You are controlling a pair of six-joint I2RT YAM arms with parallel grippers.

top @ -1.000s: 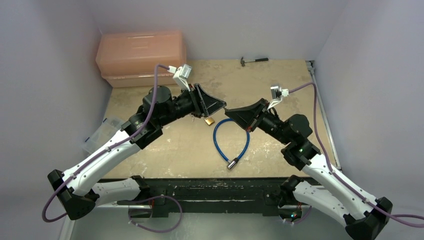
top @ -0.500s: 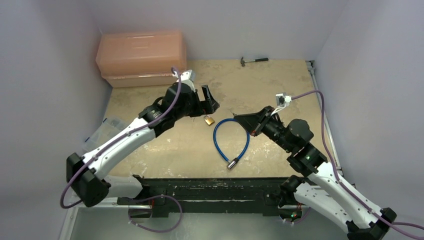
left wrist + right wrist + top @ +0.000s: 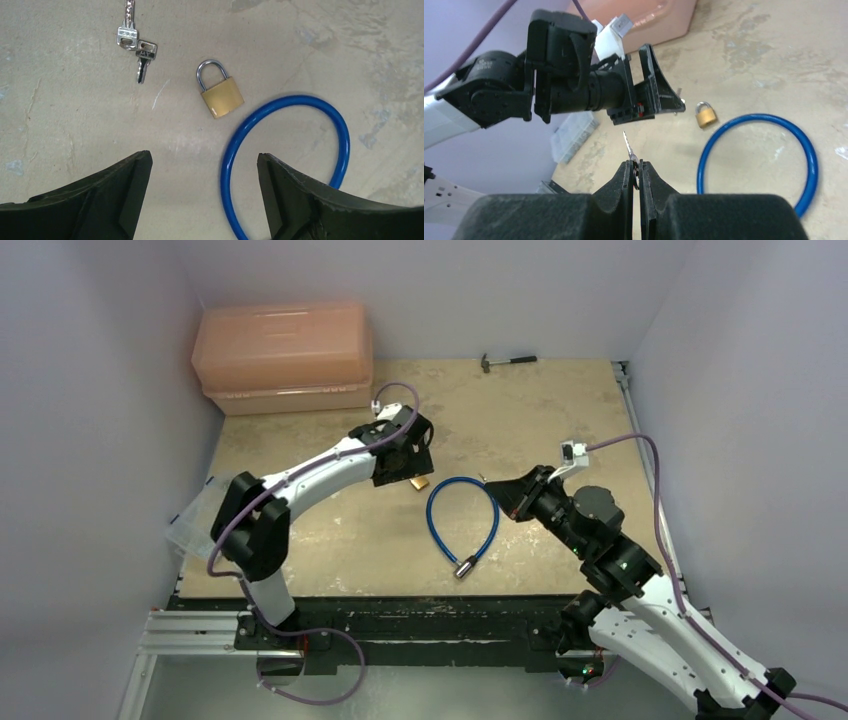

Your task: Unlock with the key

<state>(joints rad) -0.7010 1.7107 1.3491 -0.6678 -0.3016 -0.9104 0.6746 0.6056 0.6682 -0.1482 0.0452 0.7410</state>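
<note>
Records right gripper [image 3: 634, 167] pinched tight on the key [image 3: 627, 145], blade poking up past the fingertips, held off the table [image 3: 60, 100] near the blue cable [image 3: 292, 100] loop. Records left gripper [image 3: 204, 157] spread wide above the brass padlock [image 3: 222, 95]. Notes shackle closed, padlock just beside the cable, two further keys [image 3: 136, 44] lying near.

Table [image 3: 75, 100]: padlock [image 3: 222, 96], keys [image 3: 136, 42], blue cable [image 3: 287, 101]

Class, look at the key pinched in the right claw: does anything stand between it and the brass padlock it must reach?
Partly. The blue cable lies flat on the table along the way from the key in the right claw to the padlock, and the open left claw hangs close above the padlock.
</note>
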